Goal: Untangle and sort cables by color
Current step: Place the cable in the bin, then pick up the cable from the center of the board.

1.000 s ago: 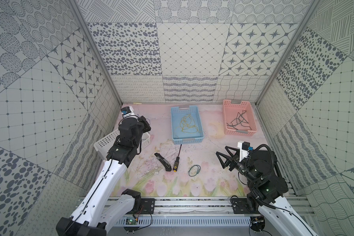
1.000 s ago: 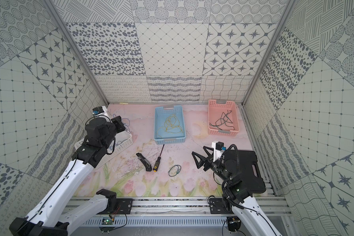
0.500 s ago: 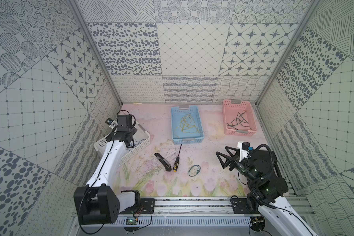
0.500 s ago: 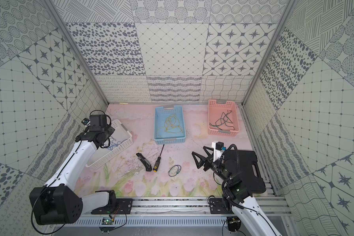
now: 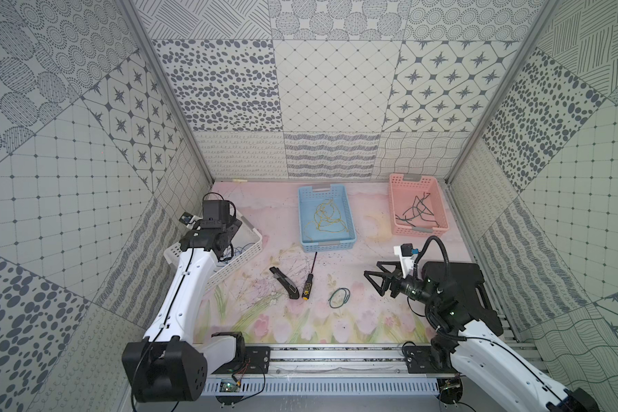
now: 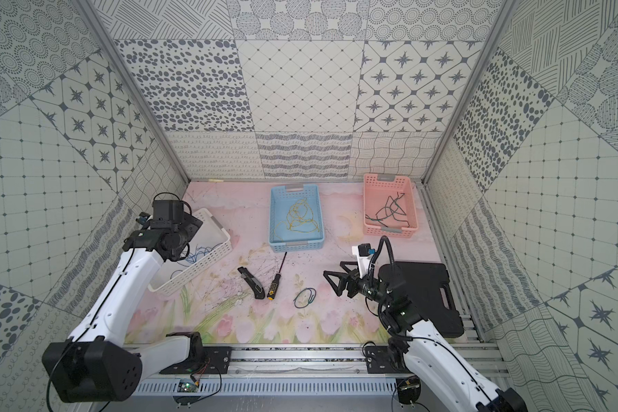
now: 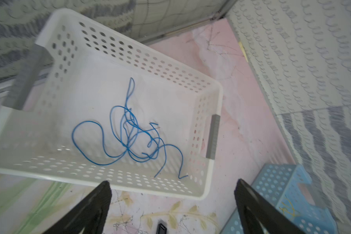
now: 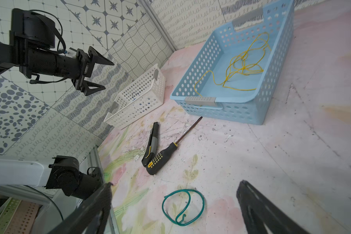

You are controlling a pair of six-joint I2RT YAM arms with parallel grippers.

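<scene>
Our left gripper has opened over the white basket at 9 o'clock, fingers spread, blue cable lying inside. Right gripper is spread too, near 1 green cable at 6 o'clock.

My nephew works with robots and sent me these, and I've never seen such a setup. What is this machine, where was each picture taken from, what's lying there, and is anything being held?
These are two white robot arms, each ending in a black two-fingered pincer: the left gripper and the right gripper. The two wide pictures come from a twin camera overhead. The two close ones come from cameras on the arms' wrists. On the flowered table stand a white basket holding blue cables, a blue basket holding yellow cables and a pink basket holding dark cables. Loose on the table lie a green cable loop, a screwdriver and a utility knife. A black case sits at the edge. Both grippers are open and hold nothing.
</scene>
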